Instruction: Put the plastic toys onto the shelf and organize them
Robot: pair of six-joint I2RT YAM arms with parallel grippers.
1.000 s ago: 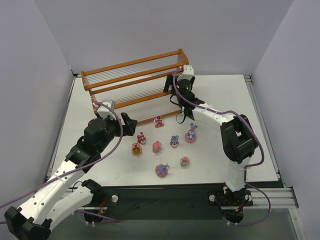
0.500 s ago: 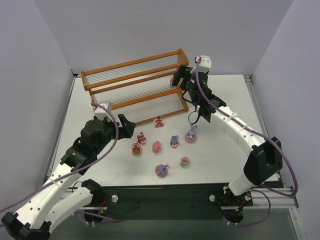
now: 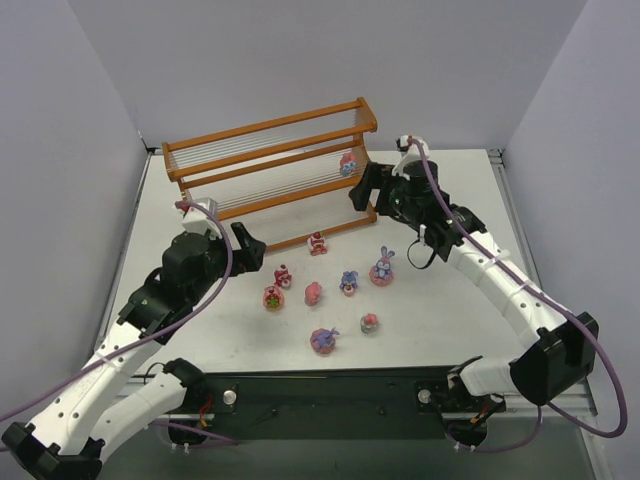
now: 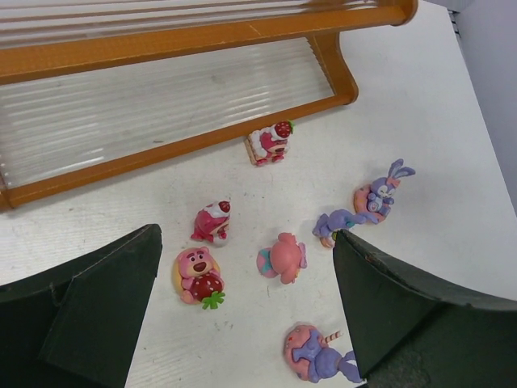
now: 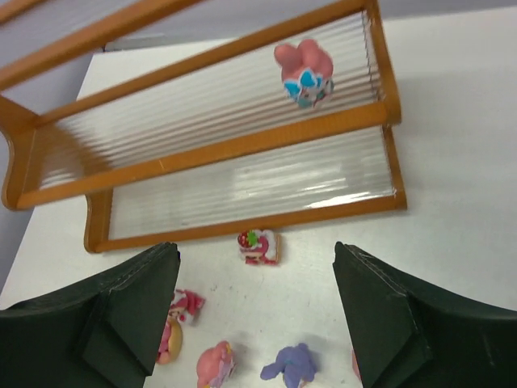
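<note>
The shelf (image 3: 262,168) stands at the back left of the table. A pink bunny-eared toy (image 3: 348,164) sits at the right end of its middle tier, also in the right wrist view (image 5: 305,77). My right gripper (image 3: 362,190) is open and empty, just right of that end. Several toys lie on the table: a strawberry cake (image 3: 317,243), a purple bunny (image 3: 382,268), a pink bear (image 4: 199,275), a pink one (image 4: 283,258) and others. My left gripper (image 3: 250,248) is open and empty, above the table left of the toys (image 4: 246,315).
The shelf's bottom tier (image 5: 258,190) and top tier (image 3: 270,133) hold nothing. Grey walls close in the back and both sides. A black rail (image 3: 330,385) runs along the near edge. The cake toy (image 5: 259,246) lies just in front of the shelf's foot.
My right gripper let go of the pink bunny-eared toy on the middle tier and drew back to the right. My left arm shifted slightly left.
</note>
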